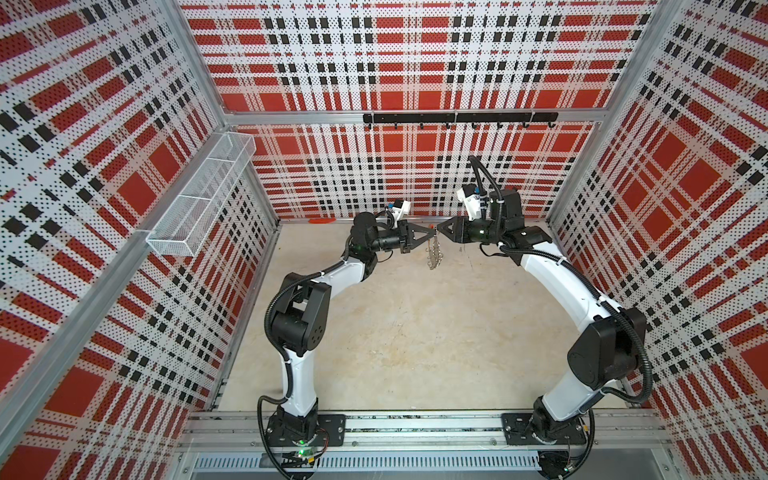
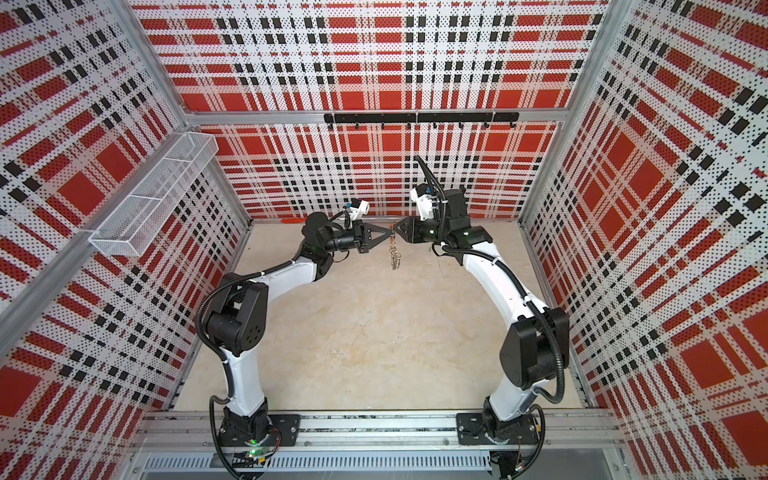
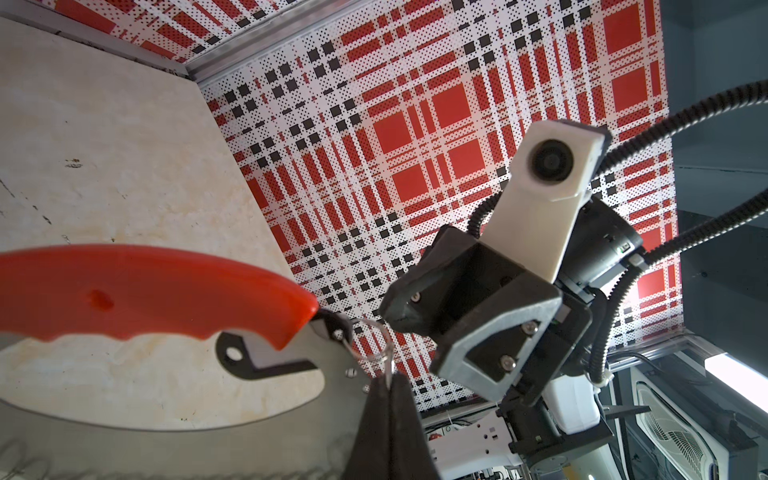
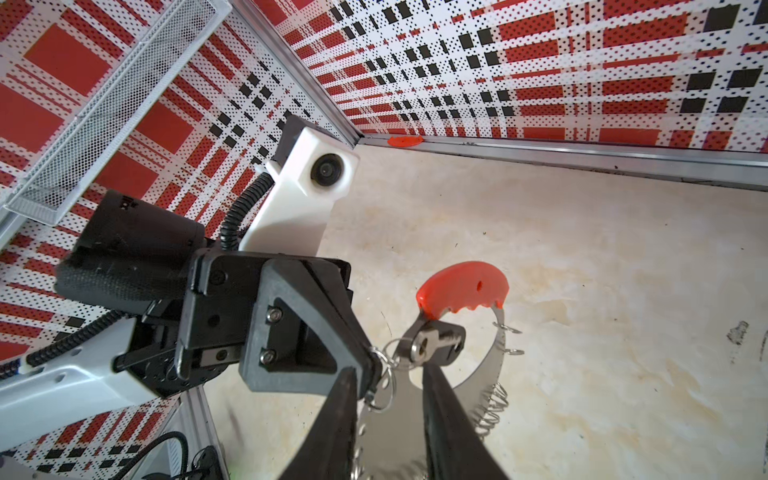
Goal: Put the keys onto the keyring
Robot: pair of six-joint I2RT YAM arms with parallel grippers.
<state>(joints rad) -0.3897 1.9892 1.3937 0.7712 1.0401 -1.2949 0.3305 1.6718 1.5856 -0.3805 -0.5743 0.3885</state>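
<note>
The keyring (image 4: 436, 386), a grey crescent band with a red segment (image 4: 465, 286), hangs in the air at the back middle in both top views (image 1: 434, 253) (image 2: 395, 254). My left gripper (image 3: 390, 378) is shut on a silver split ring (image 3: 374, 338) at the band's upper end and carries the keyring (image 3: 124, 444). The keys (image 4: 434, 344), a small silver key on a black tag, hang at that same end below the red segment. My right gripper (image 4: 390, 370) faces the left one (image 4: 374, 365). Its fingers (image 4: 444, 415) stand apart on either side of the band, just below the key.
A white wire basket (image 1: 199, 195) is fixed on the left wall. A black hook rail (image 1: 457, 118) runs along the back wall. A small orange piece (image 1: 322, 220) lies at the foot of the back wall. The beige floor (image 1: 415, 332) lies below the keyring.
</note>
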